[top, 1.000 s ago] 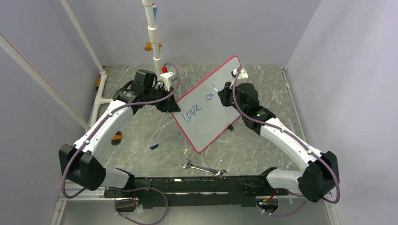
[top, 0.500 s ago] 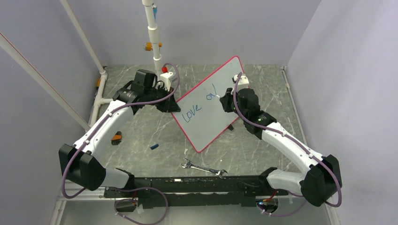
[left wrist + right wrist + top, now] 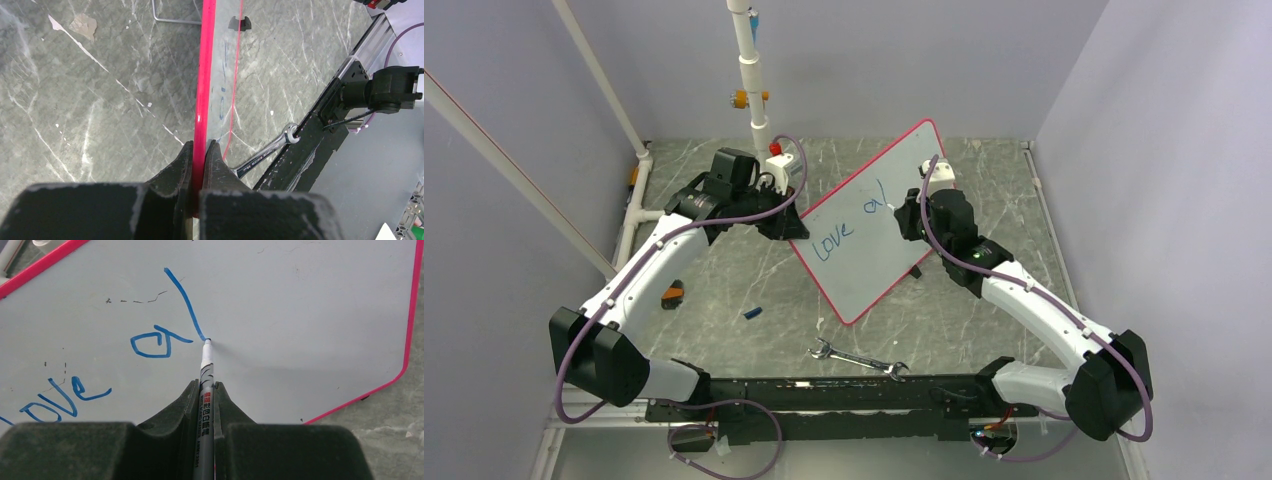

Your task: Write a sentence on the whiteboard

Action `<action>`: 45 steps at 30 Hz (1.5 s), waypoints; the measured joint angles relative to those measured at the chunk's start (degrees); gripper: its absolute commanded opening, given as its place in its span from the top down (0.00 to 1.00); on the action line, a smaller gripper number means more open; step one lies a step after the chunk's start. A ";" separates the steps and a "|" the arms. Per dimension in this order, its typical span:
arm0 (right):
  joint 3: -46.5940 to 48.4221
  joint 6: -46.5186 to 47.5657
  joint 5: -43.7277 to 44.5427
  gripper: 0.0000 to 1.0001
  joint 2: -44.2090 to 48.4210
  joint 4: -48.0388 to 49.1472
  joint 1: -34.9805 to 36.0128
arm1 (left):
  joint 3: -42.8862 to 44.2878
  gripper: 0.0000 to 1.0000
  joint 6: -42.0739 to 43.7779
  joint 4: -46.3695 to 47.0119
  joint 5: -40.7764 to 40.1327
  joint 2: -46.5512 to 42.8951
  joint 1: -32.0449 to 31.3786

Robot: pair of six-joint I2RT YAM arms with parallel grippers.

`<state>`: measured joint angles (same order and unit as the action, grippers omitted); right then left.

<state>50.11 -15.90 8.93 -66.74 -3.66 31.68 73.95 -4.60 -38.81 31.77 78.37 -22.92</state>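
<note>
The whiteboard (image 3: 879, 225), white with a red-pink rim, lies tilted across the middle of the table. Blue writing on it (image 3: 849, 220) reads "love al" in one line. It also shows in the right wrist view (image 3: 150, 340). My left gripper (image 3: 786, 226) is shut on the board's left rim (image 3: 202, 100). My right gripper (image 3: 906, 213) is shut on a grey marker (image 3: 206, 385). The marker's tip (image 3: 207, 341) touches the board at the foot of a long blue stroke (image 3: 184, 300).
A metal wrench (image 3: 859, 359) lies near the front rail, also seen in the left wrist view (image 3: 265, 152). A small blue cap (image 3: 752, 313) and an orange-black object (image 3: 672, 294) lie at the left. A white pipe (image 3: 750, 70) stands at the back.
My right gripper moved the marker from the board's upper part down toward the writing, drawing a long blue stroke after "a". The left gripper and board stayed put.
</note>
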 measured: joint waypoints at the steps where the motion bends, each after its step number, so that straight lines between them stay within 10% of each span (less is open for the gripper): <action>1: 0.09 0.04 0.09 1.00 0.00 -0.15 0.00 | 0.00 1.00 0.00 0.02 0.00 0.00 -0.04; 45: 9.94 0.85 2.51 1.00 -5.05 -0.79 -0.55 | 0.33 1.00 0.04 -0.04 -0.37 0.00 -0.42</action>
<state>60.05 -15.05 11.44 -71.79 -4.45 31.14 74.28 -4.56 -38.85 31.40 78.37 -23.33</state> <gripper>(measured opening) 0.132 0.055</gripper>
